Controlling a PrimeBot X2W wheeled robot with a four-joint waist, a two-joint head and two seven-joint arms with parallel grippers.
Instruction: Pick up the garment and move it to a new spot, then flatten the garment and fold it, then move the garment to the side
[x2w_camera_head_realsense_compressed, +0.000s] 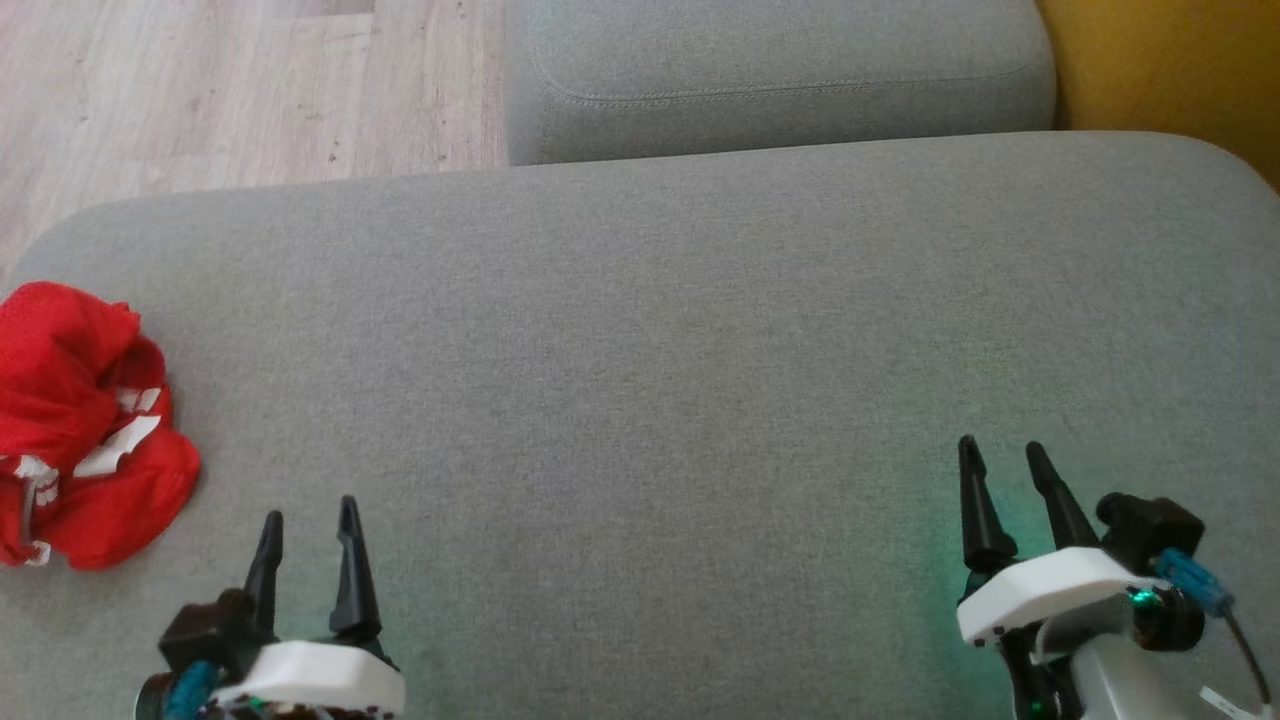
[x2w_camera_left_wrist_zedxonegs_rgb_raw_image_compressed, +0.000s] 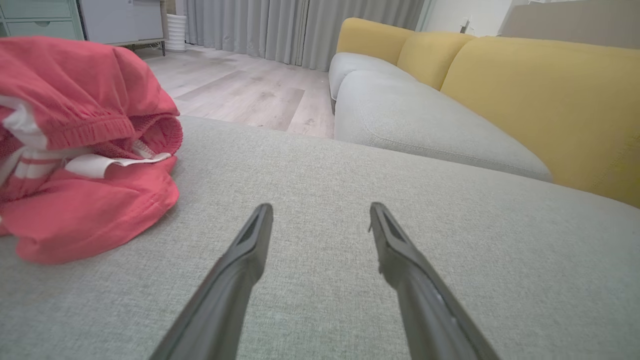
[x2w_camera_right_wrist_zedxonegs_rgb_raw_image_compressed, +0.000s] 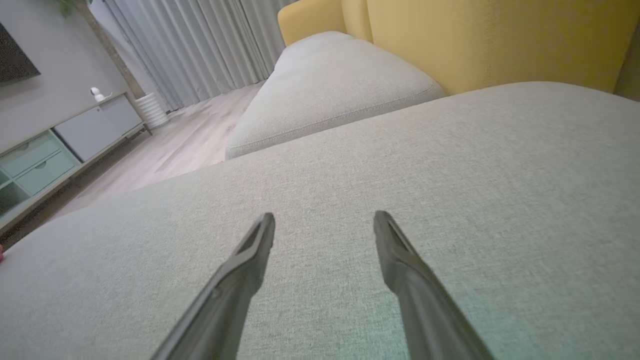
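At the bottom left of the head view, the left gripper (x2w_camera_head_realsense_compressed: 310, 508) is hovering low over the big grey seat cushion (x2w_camera_head_realsense_compressed: 640, 330). Its two dark fingers are standing wide apart and holding nothing. At the bottom right, the right gripper (x2w_camera_head_realsense_compressed: 1001, 444) is doing the same, with its fingers wide apart, nothing between them, and pointing up the picture.

A little further up, at the left edge of the head view, the red garment (x2w_camera_head_realsense_compressed: 85, 420) is lying in a crumpled heap on the cushion. It is sitting up and to the left of the left gripper, near it but not touching. In the left wrist view it is showing at the upper left, beside the fingers and not between them. The picture edge is cutting off part of the heap, so I cannot tell which way its long side is running.

The left gripper is much nearer. The right one is well apart, across the cushion. So I am guessing the left arm is the one to reach, going left and a bit forward.

Further off, a second grey cushion (x2w_camera_head_realsense_compressed: 780, 80) is lying at the top, with wooden floor (x2w_camera_head_realsense_compressed: 200, 90) at the upper left.
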